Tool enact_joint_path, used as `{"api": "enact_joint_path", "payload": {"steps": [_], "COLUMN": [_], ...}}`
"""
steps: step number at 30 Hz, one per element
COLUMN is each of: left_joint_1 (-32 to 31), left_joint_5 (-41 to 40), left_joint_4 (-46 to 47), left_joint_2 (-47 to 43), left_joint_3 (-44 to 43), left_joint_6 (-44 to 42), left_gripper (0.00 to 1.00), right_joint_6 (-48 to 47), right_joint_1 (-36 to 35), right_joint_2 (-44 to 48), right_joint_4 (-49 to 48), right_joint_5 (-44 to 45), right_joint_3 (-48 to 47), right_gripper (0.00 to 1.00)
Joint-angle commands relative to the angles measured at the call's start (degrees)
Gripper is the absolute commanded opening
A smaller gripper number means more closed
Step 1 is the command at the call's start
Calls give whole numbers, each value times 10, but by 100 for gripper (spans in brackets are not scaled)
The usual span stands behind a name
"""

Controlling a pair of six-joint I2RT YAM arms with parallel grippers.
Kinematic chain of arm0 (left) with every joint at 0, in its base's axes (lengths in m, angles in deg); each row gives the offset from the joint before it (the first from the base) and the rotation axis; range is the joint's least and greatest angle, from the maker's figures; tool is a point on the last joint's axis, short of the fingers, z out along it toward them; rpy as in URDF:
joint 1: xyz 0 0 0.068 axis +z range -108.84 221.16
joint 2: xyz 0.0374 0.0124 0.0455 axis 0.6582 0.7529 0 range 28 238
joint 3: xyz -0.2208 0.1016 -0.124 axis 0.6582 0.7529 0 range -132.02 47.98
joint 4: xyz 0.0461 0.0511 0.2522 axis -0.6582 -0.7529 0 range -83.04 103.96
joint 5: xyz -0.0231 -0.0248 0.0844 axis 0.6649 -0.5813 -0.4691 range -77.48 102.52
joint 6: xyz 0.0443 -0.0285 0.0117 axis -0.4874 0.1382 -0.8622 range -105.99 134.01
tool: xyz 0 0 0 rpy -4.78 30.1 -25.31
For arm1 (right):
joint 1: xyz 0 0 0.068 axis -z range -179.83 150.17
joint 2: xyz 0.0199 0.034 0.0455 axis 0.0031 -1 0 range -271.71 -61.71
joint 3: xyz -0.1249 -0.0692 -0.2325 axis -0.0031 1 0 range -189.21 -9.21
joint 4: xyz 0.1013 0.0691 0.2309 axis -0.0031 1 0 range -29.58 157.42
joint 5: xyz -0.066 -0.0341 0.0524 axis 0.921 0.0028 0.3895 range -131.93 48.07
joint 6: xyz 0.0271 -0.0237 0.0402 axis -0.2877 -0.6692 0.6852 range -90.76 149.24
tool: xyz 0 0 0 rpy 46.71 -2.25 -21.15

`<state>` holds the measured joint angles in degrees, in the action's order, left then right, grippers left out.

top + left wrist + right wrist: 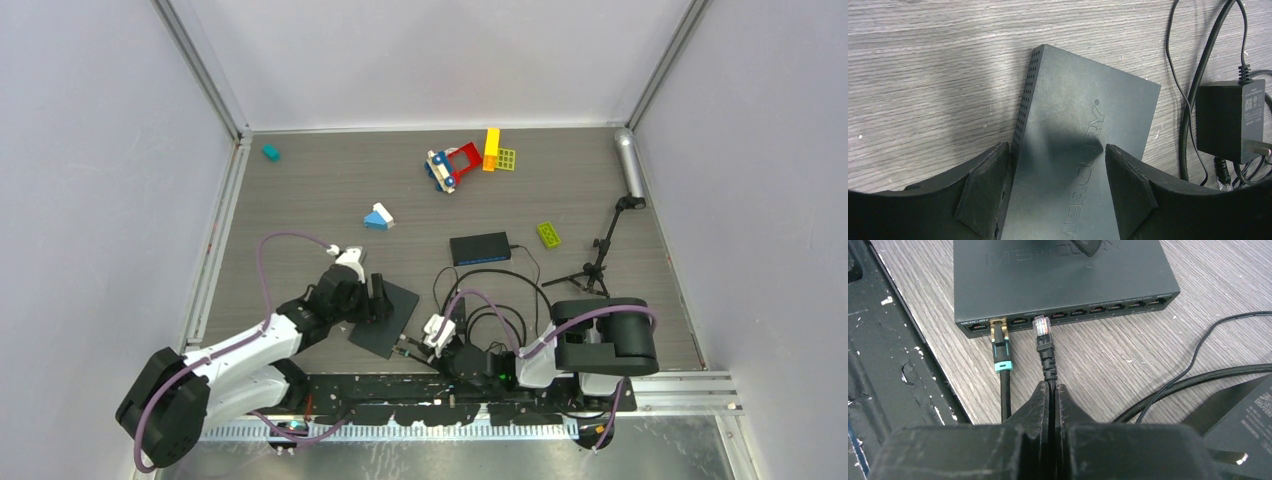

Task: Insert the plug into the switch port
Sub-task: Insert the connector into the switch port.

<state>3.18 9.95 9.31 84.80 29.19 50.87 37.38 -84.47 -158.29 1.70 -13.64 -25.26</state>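
The grey wood-grain table [300, 190] carries a black switch [385, 318] at 6 o'clock, a dark blue box [479, 247] at centre, toy bricks [455, 165] at 12 and a tripod [598, 262] at 3.

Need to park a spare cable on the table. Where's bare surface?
Free: the far-left stretch between the teal block and the blue-white brick; far right between the yellow brick and the microphone. Crowded: near edge, around the Mercury switch, its cables and the power adapter.
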Motion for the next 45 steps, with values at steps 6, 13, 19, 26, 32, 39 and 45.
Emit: {"api": "enact_joint_path", "payload": {"steps": [6, 13, 19, 26, 32, 39, 45], "left_joint_1": [-1, -1, -2, -13, -31, -51, -66], "left_joint_5": [13, 31, 69, 92, 96, 86, 65], "left_joint_4": [14, 10, -2, -8, -27, -35, -63], "left_joint_2": [7, 6, -4, -39, -45, -42, -69], "left_joint_3": [-5, 0, 15, 48, 49, 52, 57], "left_joint_6": [0, 10, 36, 74, 88, 105, 128], "left_gripper": [71, 67, 64, 63, 64, 64, 69], "right_joint_6": [21, 17, 1, -1, 4, 21, 36], "right_joint_1": [-1, -1, 0, 0, -1, -1, 0], "right_joint_2": [-18, -23, -25, -28, -29, -16, -5], "right_joint_4": [-32, -32, -32, -32, -7, 19, 40], "right_joint_5": [40, 27, -19, -11, 19, 67, 83], "right_joint_3": [-9, -18, -32, -41, -57, -64, -61], "right_gripper": [0, 0, 1, 0, 0, 1, 0]}}
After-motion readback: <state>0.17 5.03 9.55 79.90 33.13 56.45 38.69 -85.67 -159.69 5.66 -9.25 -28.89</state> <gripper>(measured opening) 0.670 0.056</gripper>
